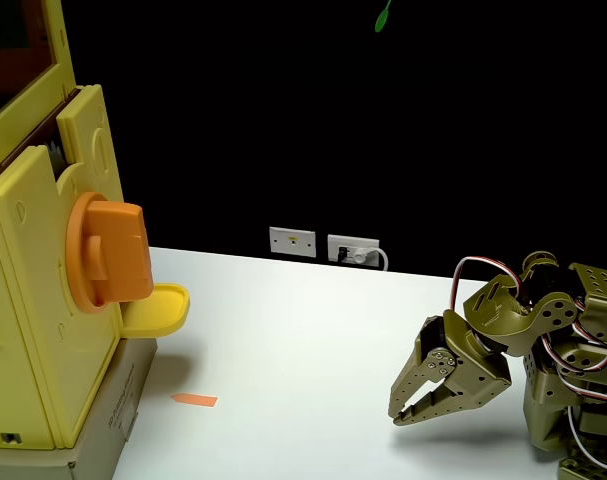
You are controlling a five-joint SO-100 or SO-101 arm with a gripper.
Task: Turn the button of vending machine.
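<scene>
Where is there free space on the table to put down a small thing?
In the fixed view, the widest bare patch of table lies between the yellow tray of the vending machine and the gripper. The strip toward the wall sockets is free too. The orange tape mark sits near the machine; the right side is crowded by the arm.

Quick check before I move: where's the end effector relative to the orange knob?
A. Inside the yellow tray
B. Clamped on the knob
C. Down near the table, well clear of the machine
C: the end effector hangs low over the table, far from the orange knob.
</scene>
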